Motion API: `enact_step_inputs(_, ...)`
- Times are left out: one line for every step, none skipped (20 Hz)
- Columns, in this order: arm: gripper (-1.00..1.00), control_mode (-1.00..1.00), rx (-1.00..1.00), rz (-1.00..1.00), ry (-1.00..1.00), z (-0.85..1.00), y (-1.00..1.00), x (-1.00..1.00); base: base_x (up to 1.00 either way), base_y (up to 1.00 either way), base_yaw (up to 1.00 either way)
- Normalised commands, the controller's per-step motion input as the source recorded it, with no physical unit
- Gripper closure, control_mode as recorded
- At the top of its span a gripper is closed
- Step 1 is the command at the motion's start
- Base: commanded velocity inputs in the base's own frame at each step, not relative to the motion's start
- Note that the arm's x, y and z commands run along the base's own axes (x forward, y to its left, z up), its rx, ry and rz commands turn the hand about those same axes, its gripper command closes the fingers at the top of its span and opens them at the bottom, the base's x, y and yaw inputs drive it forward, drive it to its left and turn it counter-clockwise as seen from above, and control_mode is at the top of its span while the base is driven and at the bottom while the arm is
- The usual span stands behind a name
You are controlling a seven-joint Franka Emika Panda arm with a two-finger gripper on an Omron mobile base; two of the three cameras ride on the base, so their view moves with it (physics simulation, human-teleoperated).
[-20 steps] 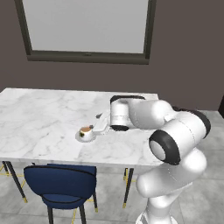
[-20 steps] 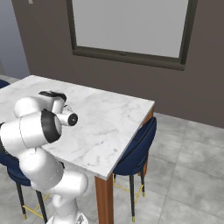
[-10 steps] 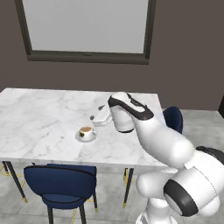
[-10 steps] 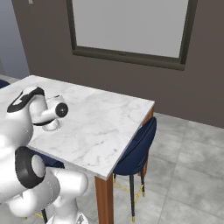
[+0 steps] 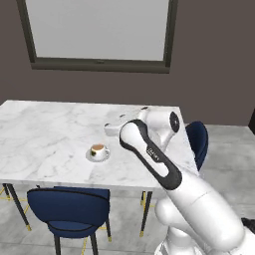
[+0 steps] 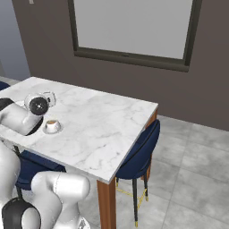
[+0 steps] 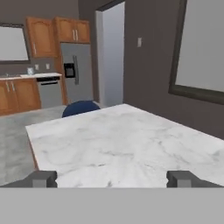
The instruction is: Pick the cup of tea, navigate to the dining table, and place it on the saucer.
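The small white rounded cup of brown tea (image 5: 98, 151) sits on the flat round pale saucer (image 5: 90, 157), on the white grey-veined marble surface (image 5: 45, 142) near its front edge. The end effector (image 5: 113, 127), fingers (image 7: 41, 178) spread wide and holding nothing, hovers at about one o'clock from the cup, apart from it. Placement looks done; what remains, I judge, is drawing the arm clear without brushing the cup.
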Motion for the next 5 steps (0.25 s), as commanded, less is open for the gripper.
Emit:
enact_step_inputs(-1.0, -1.0, 0.0, -0.23, 0.09, 0.69, -0.24, -0.86, 0.0, 0.0, 0.0)
enact_step_inputs(-1.0, -1.0, 0.0, -0.23, 0.09, 0.63, -0.24, -0.91, 0.0, 0.0, 0.0)
enact_step_inputs(-1.0, -1.0, 0.0, -0.23, 0.09, 0.61, -0.28, -0.95, 0.0, 0.0, 0.0)
enact_step_inputs(-1.0, -1.0, 0.0, -0.22, 0.09, 0.54, -0.31, -0.95, 0.0, 0.0, 0.0)
enact_step_inputs(-1.0, -1.0, 0.0, -0.22, 0.09, 0.43, -0.35, -0.95, 0.0, 0.0, 0.0)
